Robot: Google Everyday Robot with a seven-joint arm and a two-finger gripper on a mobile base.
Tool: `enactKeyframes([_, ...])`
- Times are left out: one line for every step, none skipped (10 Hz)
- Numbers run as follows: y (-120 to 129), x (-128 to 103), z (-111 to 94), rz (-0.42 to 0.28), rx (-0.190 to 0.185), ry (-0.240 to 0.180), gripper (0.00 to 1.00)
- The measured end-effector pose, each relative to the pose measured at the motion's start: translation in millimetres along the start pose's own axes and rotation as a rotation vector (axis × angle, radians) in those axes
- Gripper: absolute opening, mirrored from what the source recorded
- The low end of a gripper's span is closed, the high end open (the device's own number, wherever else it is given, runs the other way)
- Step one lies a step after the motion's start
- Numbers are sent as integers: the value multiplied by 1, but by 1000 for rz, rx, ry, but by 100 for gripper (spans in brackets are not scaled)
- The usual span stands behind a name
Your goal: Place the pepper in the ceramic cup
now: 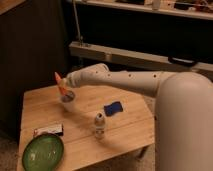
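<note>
the pepper is held clamped in the closed pincer, tilted with its orange tip upward, right above the ceramic cup on the counter, so that, judging by this, it can be dropped into the rim.

Gripper: whitish, at the end of a whitish arm dotted with small dark holes. Gripper sits over the far left part of the table.

Pepper: orange, pinched in the gripper and sticking up past it.

Ceramic cup: whitish, plain, just below the gripper.

Table: light wood, striped plank grain.

Blue lumpy object: deep blue, off to the side of the gripper.

Small bottle: clear, pale cap, nearer the camera than the gripper.

Plate: green, glossy, well below the gripper at the front corner.

Flat packet: white with dark edging, between cup and plate.
</note>
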Motion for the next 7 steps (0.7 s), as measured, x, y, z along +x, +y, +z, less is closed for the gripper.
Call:
enactKeyframes([-1, 0, 1, 7, -3, -2, 6])
enactKeyframes([0, -2, 4, 15, -8, -5, 6])
enactKeyframes([3, -4, 6, 17, -14, -8, 6])
enactKeyframes([3, -7, 8, 20, -16, -12, 6])
enactKeyframes([3, -10, 9, 26, -18, -17, 6])
enactKeyframes([3, -13, 11, 32, -18, -19, 6])
enactKeyframes([2, -16, 11, 38, -18, -24, 6])
